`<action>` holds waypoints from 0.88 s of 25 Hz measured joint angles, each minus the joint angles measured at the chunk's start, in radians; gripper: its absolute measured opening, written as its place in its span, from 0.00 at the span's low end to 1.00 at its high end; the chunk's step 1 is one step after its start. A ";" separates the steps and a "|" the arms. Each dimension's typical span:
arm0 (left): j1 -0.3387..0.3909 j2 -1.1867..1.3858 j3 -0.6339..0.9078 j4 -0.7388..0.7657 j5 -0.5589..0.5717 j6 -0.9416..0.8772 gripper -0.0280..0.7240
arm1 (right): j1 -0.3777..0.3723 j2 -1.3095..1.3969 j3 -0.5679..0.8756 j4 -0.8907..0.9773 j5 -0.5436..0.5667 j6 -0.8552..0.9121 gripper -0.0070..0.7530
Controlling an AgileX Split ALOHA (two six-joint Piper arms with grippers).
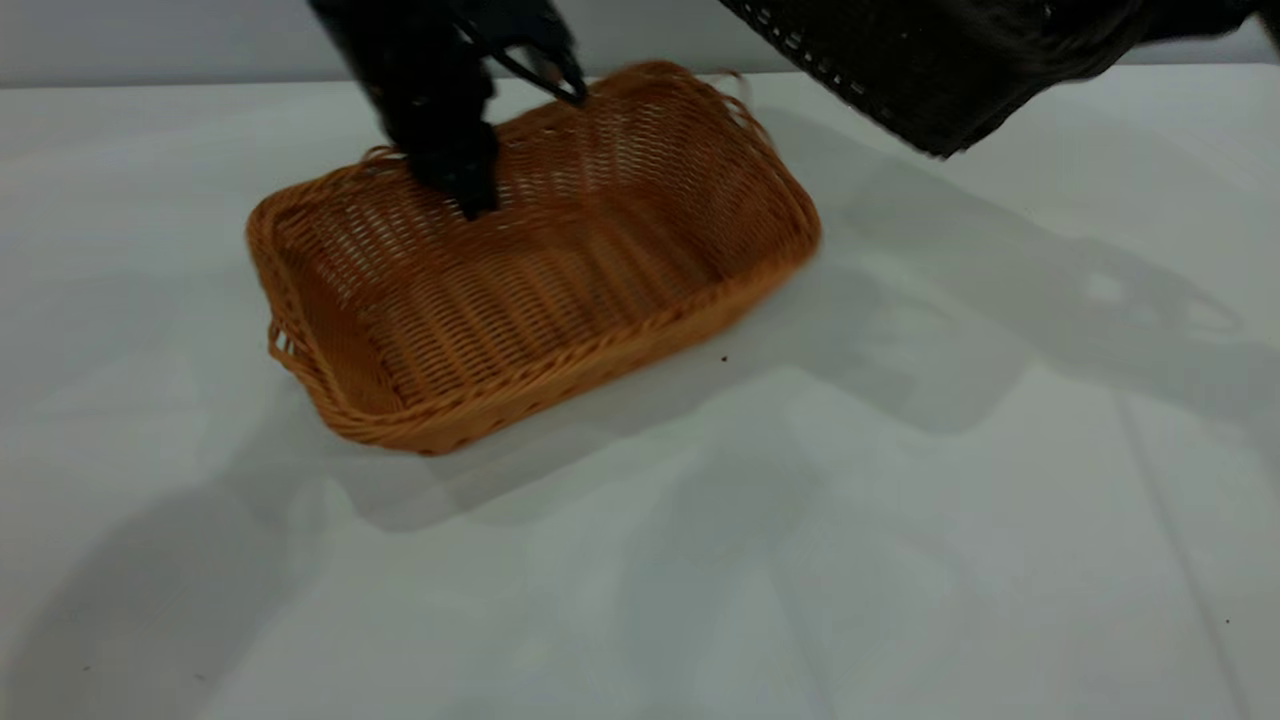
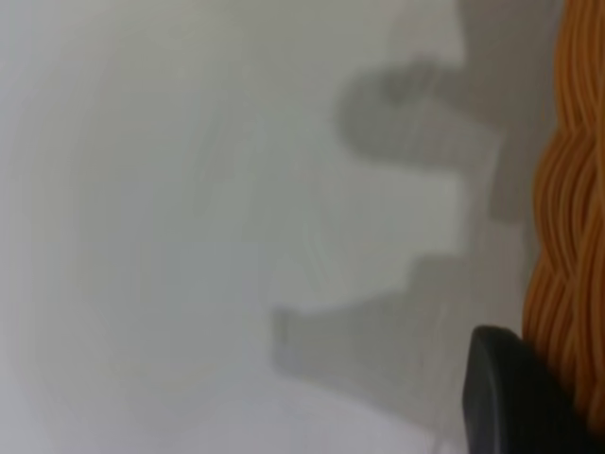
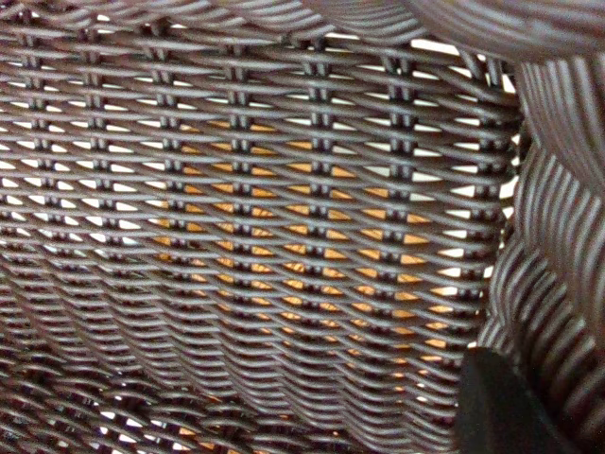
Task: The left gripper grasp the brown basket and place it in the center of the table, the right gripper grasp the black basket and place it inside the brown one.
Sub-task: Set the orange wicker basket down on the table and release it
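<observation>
While the black basket (image 1: 930, 70) hangs above, the brown basket (image 1: 560, 290) is still being moved.

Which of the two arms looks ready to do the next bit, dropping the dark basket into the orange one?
The right. The black basket hangs in the air at the right arm's side, above and beside the brown basket. The left end effector is down at the brown basket's far rim, busy with that one.

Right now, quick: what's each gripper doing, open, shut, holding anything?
Left gripper: at the brown basket's far rim; grip cannot be told.
Right gripper: out of view; black basket hangs lifted at upper right.
</observation>
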 joint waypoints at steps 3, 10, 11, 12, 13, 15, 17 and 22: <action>-0.050 0.000 0.000 0.005 -0.038 0.145 0.15 | -0.005 0.000 -0.070 -0.071 0.069 0.023 0.12; -0.107 0.003 -0.001 0.029 -0.074 0.237 0.15 | -0.007 0.000 -0.098 -0.104 0.098 0.027 0.12; -0.110 0.007 -0.002 0.033 -0.076 0.237 0.15 | -0.007 0.000 -0.098 -0.105 0.098 0.027 0.12; -0.113 0.008 -0.004 0.035 -0.077 0.237 0.15 | -0.009 0.000 -0.098 -0.106 0.098 0.027 0.12; -0.117 0.008 -0.004 0.041 -0.079 0.236 0.15 | -0.011 0.000 -0.098 -0.106 0.098 0.027 0.12; -0.122 0.008 -0.004 0.044 -0.079 0.234 0.16 | -0.019 0.000 -0.098 -0.107 0.098 0.027 0.12; -0.123 0.008 -0.004 0.044 -0.080 0.219 0.17 | -0.037 0.000 -0.098 -0.108 0.099 0.027 0.12; -0.131 0.008 -0.004 0.033 -0.077 0.187 0.31 | -0.089 0.000 -0.098 -0.107 0.104 0.028 0.12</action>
